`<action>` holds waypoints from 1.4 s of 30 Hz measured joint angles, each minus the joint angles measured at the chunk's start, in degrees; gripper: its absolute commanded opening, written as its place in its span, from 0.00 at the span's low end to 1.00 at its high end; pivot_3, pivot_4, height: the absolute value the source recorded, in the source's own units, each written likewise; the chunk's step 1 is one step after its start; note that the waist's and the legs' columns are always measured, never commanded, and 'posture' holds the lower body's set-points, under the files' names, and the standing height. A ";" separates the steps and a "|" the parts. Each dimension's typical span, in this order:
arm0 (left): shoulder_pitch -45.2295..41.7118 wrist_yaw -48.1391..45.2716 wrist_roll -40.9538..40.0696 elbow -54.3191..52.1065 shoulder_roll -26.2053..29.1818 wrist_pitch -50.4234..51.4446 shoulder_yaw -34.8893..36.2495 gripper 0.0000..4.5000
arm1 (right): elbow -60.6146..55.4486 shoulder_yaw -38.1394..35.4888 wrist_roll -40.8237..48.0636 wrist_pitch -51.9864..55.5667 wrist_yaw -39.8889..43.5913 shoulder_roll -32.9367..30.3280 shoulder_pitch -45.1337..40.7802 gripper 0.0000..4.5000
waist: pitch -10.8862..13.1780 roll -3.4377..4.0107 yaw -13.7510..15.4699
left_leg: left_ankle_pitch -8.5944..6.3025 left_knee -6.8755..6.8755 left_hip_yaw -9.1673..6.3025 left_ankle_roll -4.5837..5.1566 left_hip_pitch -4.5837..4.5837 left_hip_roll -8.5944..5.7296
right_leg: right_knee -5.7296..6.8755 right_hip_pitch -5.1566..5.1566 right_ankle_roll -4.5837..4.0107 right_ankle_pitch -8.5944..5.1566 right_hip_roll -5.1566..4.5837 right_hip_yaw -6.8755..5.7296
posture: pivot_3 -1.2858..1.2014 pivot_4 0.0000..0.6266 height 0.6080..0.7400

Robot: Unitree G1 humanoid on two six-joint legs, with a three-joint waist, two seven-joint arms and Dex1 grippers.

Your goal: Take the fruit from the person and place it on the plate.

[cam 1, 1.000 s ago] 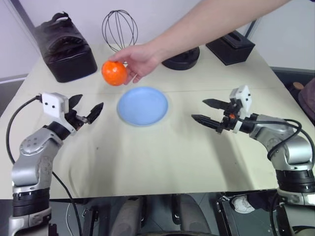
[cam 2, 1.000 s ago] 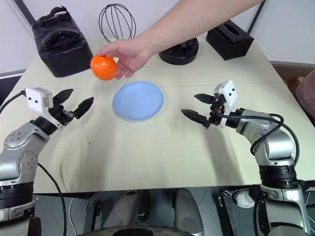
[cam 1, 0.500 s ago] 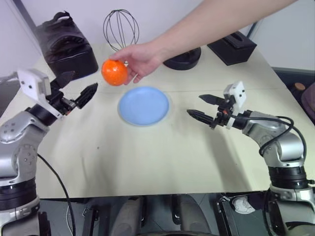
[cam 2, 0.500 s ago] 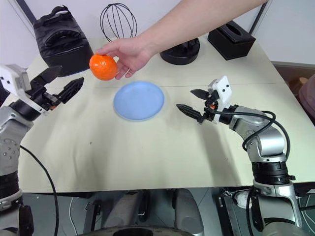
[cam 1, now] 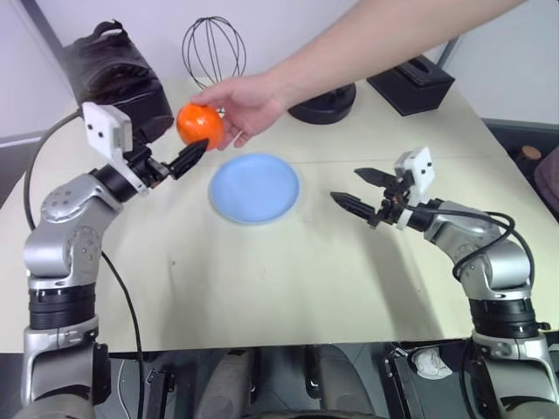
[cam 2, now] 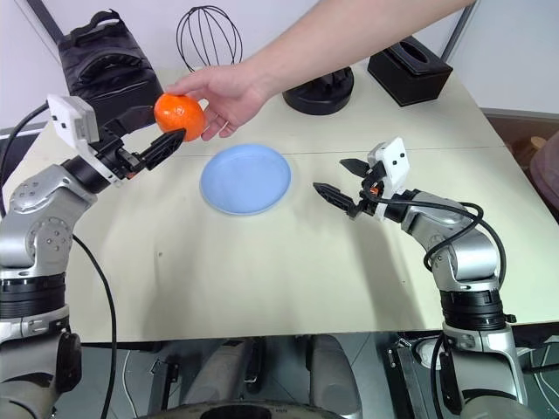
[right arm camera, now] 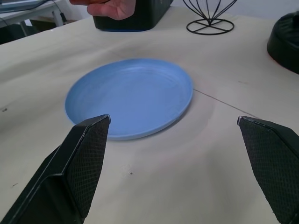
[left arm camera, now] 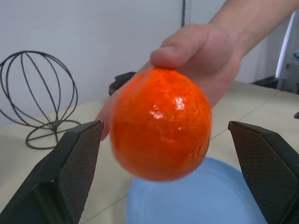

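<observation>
Fruit [left arm camera: 161,123] round, glossy, dimpled; plate [right arm camera: 131,95] smooth, shallow-rimmed.

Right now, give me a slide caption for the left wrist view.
Open left gripper lined up on the fruit held out in the person's hand, plate below.

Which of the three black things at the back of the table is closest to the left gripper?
The black bag, beside the left gripper. The round black base and black box sit farther right.
</observation>
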 measured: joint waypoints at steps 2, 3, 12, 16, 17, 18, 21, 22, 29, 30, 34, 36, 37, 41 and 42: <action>-0.10 0.04 0.90 0.61 -0.21 -0.52 -0.99 1.00 | -0.04 0.00 -0.03 -0.02 -0.46 0.01 0.47 0.99 | 0.00 0.00 -0.03 | 0.00 0.00 0.00 0.00 0.00 0.00 | 0.01 -0.01 0.00 0.00 0.00 0.00 | 0.52 0.24 1.00; -0.11 0.18 1.23 0.99 -0.56 -0.80 -1.10 1.00 | -0.04 0.00 -0.05 -0.04 -0.67 0.01 0.63 0.99 | 0.00 0.00 -0.03 | 0.00 0.00 0.00 0.00 0.00 0.00 | 0.01 -0.01 0.00 0.00 0.00 0.00 | 0.52 0.24 1.00; -0.35 0.73 2.30 1.39 -2.24 -1.01 -1.44 0.60 | -0.14 0.00 -0.05 -1.08 -2.00 0.30 1.01 1.00 | 0.00 0.00 0.01 | 0.00 0.01 0.00 0.00 0.00 0.00 | 0.01 0.00 0.00 0.00 -0.01 0.00 | 0.52 0.24 1.00; -0.56 0.69 2.69 1.51 -2.26 -1.05 -1.44 0.60 | -0.14 0.00 -0.05 -1.27 -2.31 0.32 1.01 1.00 | 0.00 0.00 0.01 | 0.00 0.00 0.00 0.00 0.00 -0.01 | 0.01 0.00 0.00 0.00 -0.01 0.00 | 0.52 0.24 1.00; -0.65 0.57 3.08 1.66 -2.22 -1.06 -1.50 0.60 | -0.14 0.00 -0.05 -1.31 -2.38 0.33 1.01 1.00 | 0.00 0.00 0.01 | 0.00 0.01 0.00 0.00 0.00 -0.01 | 0.01 0.00 0.00 0.00 0.00 0.00 | 0.52 0.24 1.00; -0.86 0.35 3.38 2.10 -2.15 -1.10 -1.65 0.60 | -0.14 0.00 -0.05 -1.38 -2.44 0.35 1.02 1.00 | 0.00 0.00 0.01 | 0.00 0.01 0.00 0.00 0.00 -0.01 | 0.01 0.00 0.00 0.00 0.00 0.00 | 0.52 0.24 1.00; -1.37 -1.06 5.96 3.60 -0.91 -2.11 -3.80 0.60 | -0.14 0.00 -0.10 -1.88 -2.64 0.50 1.28 1.00 | 0.00 0.00 0.00 | 0.00 0.00 0.00 0.00 0.00 -0.01 | 0.01 0.00 0.01 0.00 0.01 0.00 | 0.52 0.24 1.00; -1.77 -1.74 7.05 4.37 -0.72 -2.47 -4.67 0.60 | -0.13 0.00 -0.19 -2.07 -2.74 0.56 1.48 1.00 | 0.00 0.00 0.01 | 0.00 0.00 0.00 0.00 0.00 -0.01 | 0.01 0.00 0.01 0.00 0.01 0.00 | 0.52 0.24 1.00; -6.27 -6.90 13.51 12.97 -0.83 -5.16 -12.74 0.60 | -0.12 0.07 -1.12 -2.45 -3.25 1.73 2.22 1.00 | 0.00 0.00 0.10 | 0.00 0.01 0.00 0.01 0.00 -0.02 | 0.01 0.01 0.01 0.00 0.01 -0.01 | 0.52 0.24 1.00; -7.44 -7.28 14.07 14.95 -1.73 -6.08 -13.15 0.60 | -0.13 0.06 -1.15 -2.50 -3.34 1.77 2.48 1.00 | 0.00 0.00 0.13 | 0.00 0.02 0.00 0.01 0.00 -0.02 | 0.01 0.01 0.01 0.00 0.01 -0.01 | 0.52 0.24 1.00; -11.82 -8.93 16.78 24.26 -4.53 -9.83 -15.00 0.60 | -0.18 0.05 -1.24 -2.70 -3.97 2.11 3.25 1.00 | 0.00 0.00 0.02 | 0.01 0.02 0.01 0.01 0.00 -0.03 | 0.01 0.01 0.02 0.01 0.01 -0.02 | 0.52 0.24 1.00; -13.70 -9.93 18.29 29.46 -5.99 -11.65 -15.98 0.60 | -0.68 -0.19 -1.26 -2.78 -4.47 2.08 4.10 1.00 | 0.00 -0.01 -0.05 | 0.01 0.01 0.01 0.02 0.00 -0.02 | 0.02 -0.01 0.03 0.01 0.02 -0.02 | 0.52 0.24 1.00; -14.19 -10.28 18.76 30.98 -6.48 -12.44 -16.30 0.60 | -0.88 -0.22 -1.25 -2.78 -4.62 2.10 4.48 1.00 | 0.00 -0.01 -0.07 | 0.01 0.01 0.01 0.02 0.00 -0.02 | 0.04 -0.02 0.03 0.01 0.02 -0.01 | 0.52 0.24 1.00; -16.03 -12.15 20.54 36.52 -7.89 -15.75 -17.13 0.83 | -2.09 -0.41 -1.24 -2.78 -5.69 2.13 5.90 1.00 | 0.00 -0.01 -0.06 | 0.01 0.02 0.01 0.02 0.00 -0.03 | 0.05 -0.01 0.03 0.01 0.01 -0.01 | 0.52 0.24 1.00; -16.19 -12.39 20.53 37.13 -8.07 -15.97 -17.08 0.91 | -2.35 -0.51 -1.22 -2.78 -5.87 2.13 6.11 1.00 | 0.00 -0.01 -0.03 | 0.00 0.02 0.01 0.02 0.00 -0.03 | 0.05 -0.01 0.03 0.01 0.00 -0.01 | 0.52 0.24 1.00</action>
